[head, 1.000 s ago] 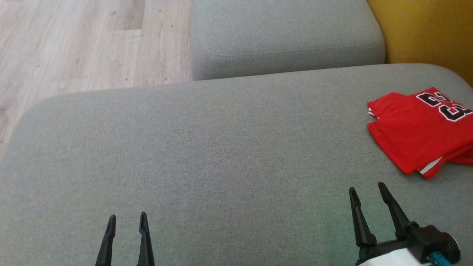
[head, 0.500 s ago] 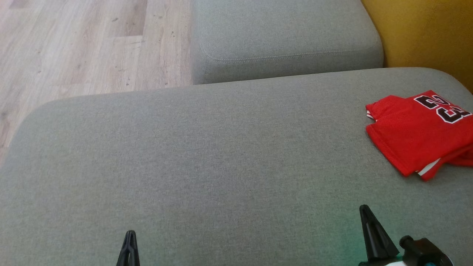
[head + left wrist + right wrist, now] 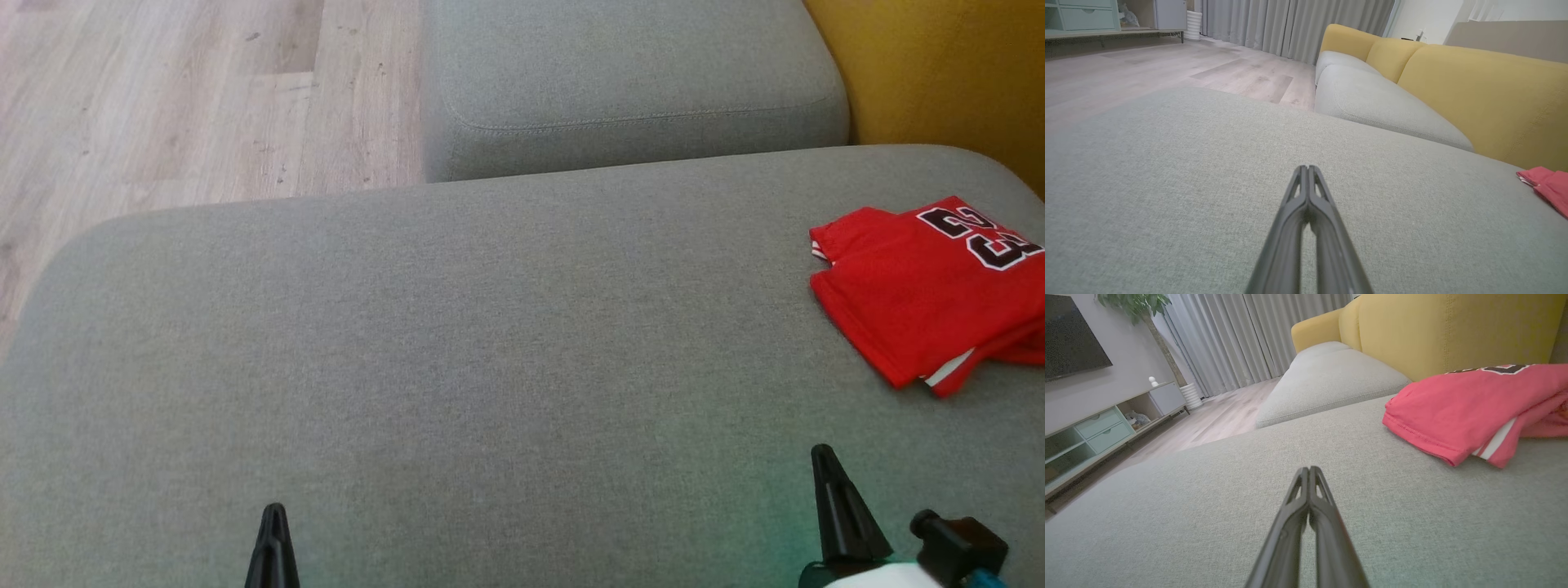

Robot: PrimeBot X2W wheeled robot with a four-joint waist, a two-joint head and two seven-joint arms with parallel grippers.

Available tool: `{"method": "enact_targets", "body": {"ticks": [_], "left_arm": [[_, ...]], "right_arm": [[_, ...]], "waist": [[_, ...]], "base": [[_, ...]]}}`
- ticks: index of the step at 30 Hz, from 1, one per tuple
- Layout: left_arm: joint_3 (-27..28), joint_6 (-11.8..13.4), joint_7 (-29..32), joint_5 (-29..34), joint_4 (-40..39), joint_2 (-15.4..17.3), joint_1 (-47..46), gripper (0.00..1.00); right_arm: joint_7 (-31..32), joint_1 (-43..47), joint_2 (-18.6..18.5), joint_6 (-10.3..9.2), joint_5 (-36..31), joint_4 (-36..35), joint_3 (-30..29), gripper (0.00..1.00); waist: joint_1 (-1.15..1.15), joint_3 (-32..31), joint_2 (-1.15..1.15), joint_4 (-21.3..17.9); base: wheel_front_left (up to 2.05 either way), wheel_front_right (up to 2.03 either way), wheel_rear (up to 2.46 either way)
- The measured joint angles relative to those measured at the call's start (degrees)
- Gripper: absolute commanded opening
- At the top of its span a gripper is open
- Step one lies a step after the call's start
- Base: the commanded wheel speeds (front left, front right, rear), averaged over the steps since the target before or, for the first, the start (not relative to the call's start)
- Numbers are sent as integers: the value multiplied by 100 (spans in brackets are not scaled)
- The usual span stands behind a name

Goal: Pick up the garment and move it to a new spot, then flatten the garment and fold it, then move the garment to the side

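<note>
A folded red garment with black-and-white numerals lies at the right edge of the grey sofa seat; it is also at the upper right of the right wrist view and at the far right of the left wrist view. My left gripper sits low at the bottom left, fingers pressed together and empty. My right gripper is at the bottom right, short of the garment and apart from it, shut with nothing held.
A second grey cushion lies beyond the seat, with a yellow backrest at the upper right. Wooden floor runs along the upper left. A TV stand with drawers and curtains stand across the room.
Both grippers went from open to shut and drew back toward the bottom edge. The garment has stayed where it was; the camera shifted slightly.
</note>
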Motion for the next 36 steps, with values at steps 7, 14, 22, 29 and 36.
{"method": "enact_targets", "body": {"ticks": [7,14,22,29,36], "left_arm": [[18,-54,100,-483,58,10,-108,0],[53,-100,192,-966,112,19,-222,0],[138,-178,301,-1510,153,31,-345,0],[185,-250,404,-2051,209,46,-470,0],[216,-304,506,-2526,258,54,-577,0]], "right_arm": [[101,-103,-4,0,510,31,-38,0],[192,-194,-11,0,1012,60,-90,0],[302,-266,-22,0,1585,99,-151,0],[423,-404,-29,0,2160,126,-209,0],[519,-476,-31,0,2659,147,-276,0]], "waist": [[0,23,0,4],[0,46,0,8],[0,73,0,12],[0,100,0,16],[0,123,0,19]], "base": [[0,0,0],[0,0,0],[0,0,0],[0,0,0],[0,0,0]]}}
